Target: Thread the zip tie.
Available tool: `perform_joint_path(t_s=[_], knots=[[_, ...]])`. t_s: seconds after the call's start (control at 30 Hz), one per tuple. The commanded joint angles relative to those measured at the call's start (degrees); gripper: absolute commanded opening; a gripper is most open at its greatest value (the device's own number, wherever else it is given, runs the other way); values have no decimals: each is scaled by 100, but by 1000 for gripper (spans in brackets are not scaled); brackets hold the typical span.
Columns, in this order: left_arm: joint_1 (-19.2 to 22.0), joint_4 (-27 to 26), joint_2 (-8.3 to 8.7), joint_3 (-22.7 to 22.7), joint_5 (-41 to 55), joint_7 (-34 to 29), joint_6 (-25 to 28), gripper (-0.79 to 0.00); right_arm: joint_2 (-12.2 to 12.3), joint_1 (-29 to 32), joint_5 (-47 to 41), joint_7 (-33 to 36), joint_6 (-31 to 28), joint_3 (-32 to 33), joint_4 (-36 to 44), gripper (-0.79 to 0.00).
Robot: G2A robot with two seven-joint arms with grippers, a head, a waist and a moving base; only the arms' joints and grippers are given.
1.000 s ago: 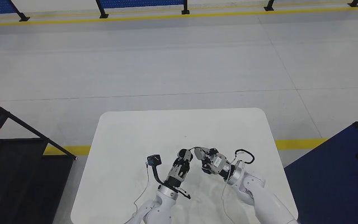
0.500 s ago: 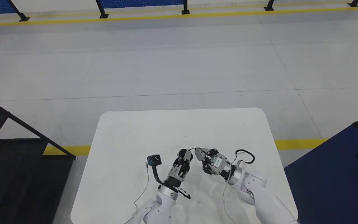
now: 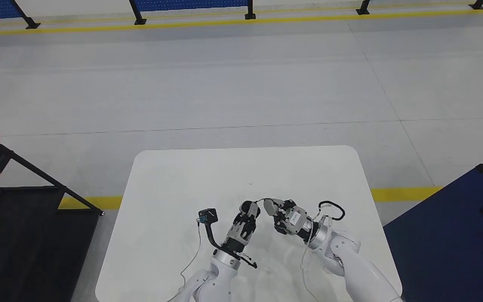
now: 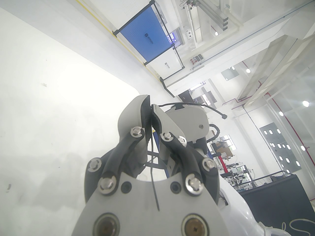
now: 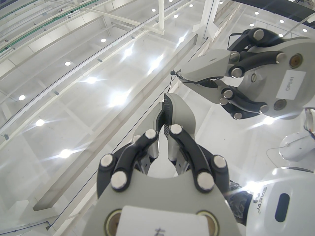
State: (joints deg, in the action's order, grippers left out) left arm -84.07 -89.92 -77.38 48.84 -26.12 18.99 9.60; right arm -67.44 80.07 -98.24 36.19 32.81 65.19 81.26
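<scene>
A thin black zip tie (image 3: pixel 264 201) spans the short gap between my two grippers above the front middle of the white table (image 3: pixel 226 174). My left gripper (image 4: pixel 150 108) is shut on the zip tie (image 4: pixel 154 187). The tie's pointed tail runs back between the fingers, and its other end arcs off to the small head (image 4: pixel 224 117). My right gripper (image 5: pixel 164 103) is shut on the thin strand (image 5: pixel 169 85), which rises to a small black knob beside the left gripper (image 5: pixel 183 76). In the top view the left gripper (image 3: pixel 247 209) and right gripper (image 3: pixel 278 210) face each other closely.
The white table's bare top stretches away behind the grippers to its far edge (image 3: pixel 249 149). A dark blue panel (image 3: pixel 445 234) stands off the table's right side and a black frame (image 3: pixel 34 226) off its left.
The right arm has edged very slightly toward the table's front right. Both grippers keep their hold on the zip tie.
</scene>
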Motion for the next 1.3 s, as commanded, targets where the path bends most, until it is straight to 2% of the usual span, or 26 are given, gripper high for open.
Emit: perform_joint_path(t_s=[0.0,0.07,0.3,0.8,0.87,0.93,0.97,1.0,1.03,1.27], knots=[[0,0,0,0,0,0,0,-785,-5,-9,23,1,16,2,-8,-785],[0,0,0,0,0,0,0,-785,-12,-19,38,4,41,2,-17,-779],[0,0,0,0,0,0,0,-785,-31,-52,100,23,112,5,-47,-671],[0,0,0,0,0,0,0,-785,-72,-116,214,39,204,15,-117,-680],[0,0,0,0,0,0,0,-785,-77,-123,224,35,230,15,-125,-622],[0,0,0,0,0,0,0,-785,-81,-120,233,34,246,19,-137,-413],[0,0,0,0,0,0,0,-785,-81,-113,239,38,250,24,-142,-191],[0,0,0,0,0,0,0,-785,-82,-107,247,36,245,36,-142,-34],[0,0,0,0,0,0,0,-785,-81,-101,256,35,241,43,-138,0],[0,0,0,0,0,0,0,-785,-47,-10,488,234,338,179,-9,0]])
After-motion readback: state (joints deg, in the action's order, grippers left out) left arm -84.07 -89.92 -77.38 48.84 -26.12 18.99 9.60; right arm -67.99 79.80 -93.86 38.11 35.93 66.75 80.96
